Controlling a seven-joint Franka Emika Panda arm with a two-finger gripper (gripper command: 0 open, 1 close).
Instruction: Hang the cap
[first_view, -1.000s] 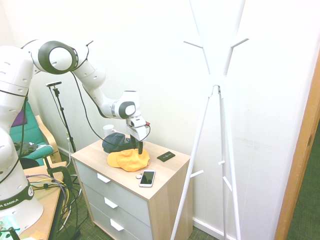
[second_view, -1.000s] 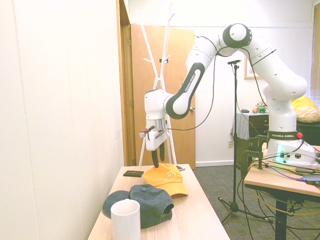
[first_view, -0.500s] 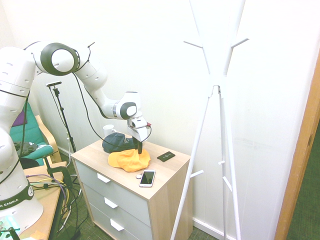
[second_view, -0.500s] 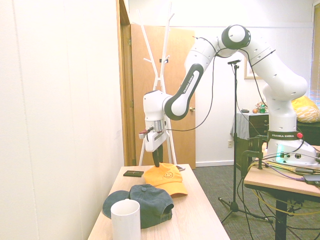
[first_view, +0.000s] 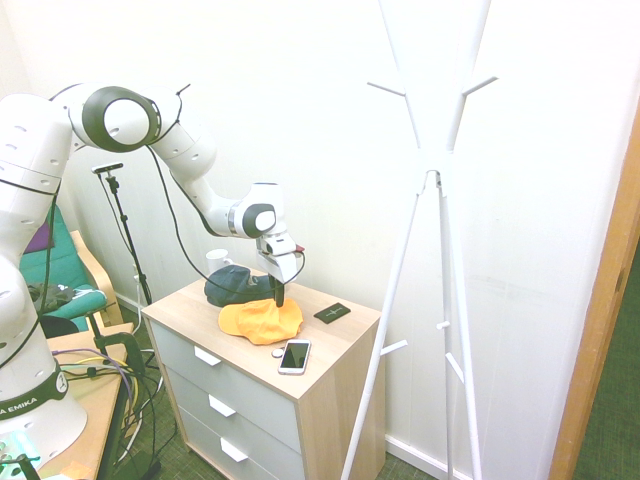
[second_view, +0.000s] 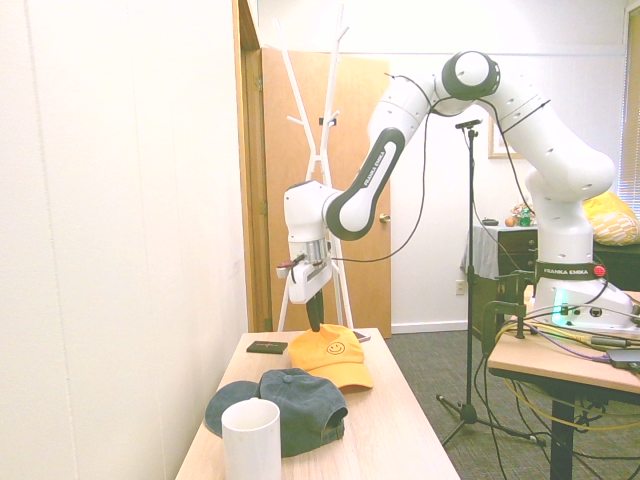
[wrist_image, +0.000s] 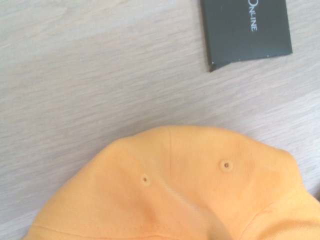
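The gripper (second_view: 316, 327) points downward with its 2 fingers drawn together, clenched on the crown fabric of the yellow-orange cap (first_view: 262, 322). The cap is directly below the hand, on the top of the dresser (first_view: 185, 312); its brim extends from the hand toward the robot's base side, and a smiley emblem (second_view: 337, 349) is visible on its front. The wrist view shows 2 eyelets in the crown and a fold in the fabric. The navy cap (second_view: 297, 405) lies just beside the yellow-orange cap, on the mug side of the hand. The black card (first_view: 332, 313) lies flat near the hand, on the side away from the navy cap; part of its print, "Online", is legible in the wrist view. Next outward, past the yellow-orange cap, are a small round item (first_view: 278, 352) and the phone (first_view: 294, 357), which lies face up. The white mug (second_view: 252, 440) stands upright beyond the navy cap. Below the hand's level, the dresser front has 3 drawers, each with 1 white pull. The white rack (first_view: 457, 280) stands on the floor beyond the card side of the dresser, well apart from the hand, with several pegs.
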